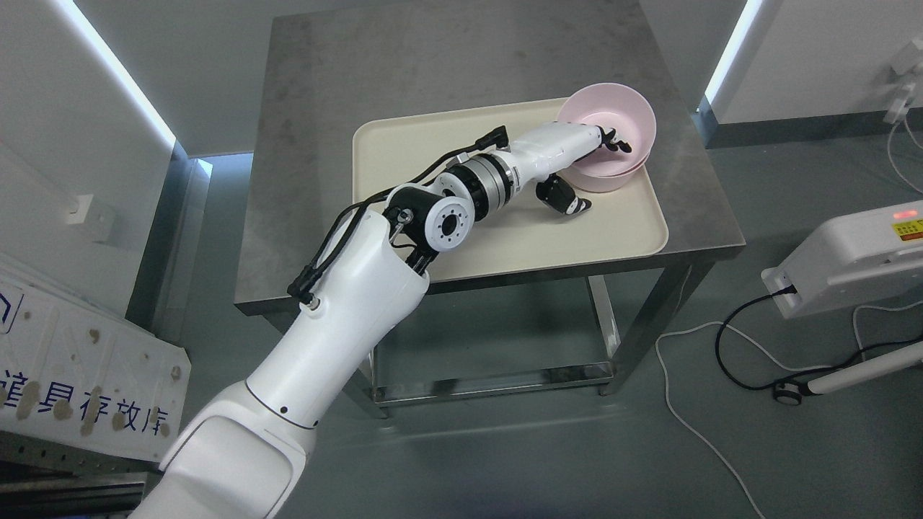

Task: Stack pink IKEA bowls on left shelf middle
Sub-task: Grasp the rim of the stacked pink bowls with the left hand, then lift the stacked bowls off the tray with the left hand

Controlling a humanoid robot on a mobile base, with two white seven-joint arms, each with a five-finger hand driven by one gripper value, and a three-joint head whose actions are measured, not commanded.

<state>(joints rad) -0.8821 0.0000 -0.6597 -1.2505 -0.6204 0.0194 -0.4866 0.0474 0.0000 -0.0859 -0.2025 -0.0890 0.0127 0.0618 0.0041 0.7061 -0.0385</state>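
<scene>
Two round pink plastic bowls are seen at the far right corner of a flat cream plastic tray. One bowl is sat inside the other, and the top one is tipped a little. The tray is laid on a grey metal table with an open lower frame of bars.

The left robot hand is reached out from the lower left on a long white arm. The rim of the top bowl is gripped by it: dark fingers are hooked inside the bowl, and a thumb is seen outside, low by the bowl's side. The right robot hand is not seen.

The job is judged to be at an early or middle step. The bowls are already nested together, so some stacking looks done. But they are still on the tray, and no left shelf with a middle level can be seen here. So the carrying and the setting down are thought to be left to do. It cannot be told whether both bowls will be lifted, or only the top one.

No IKEA mark can be read on the bowls. Blue Chinese writing is printed on a white board at the lower left, but it is partly cut off. A yellow label is stuck on a white machine at the right, and its words are too small to be read.
</scene>
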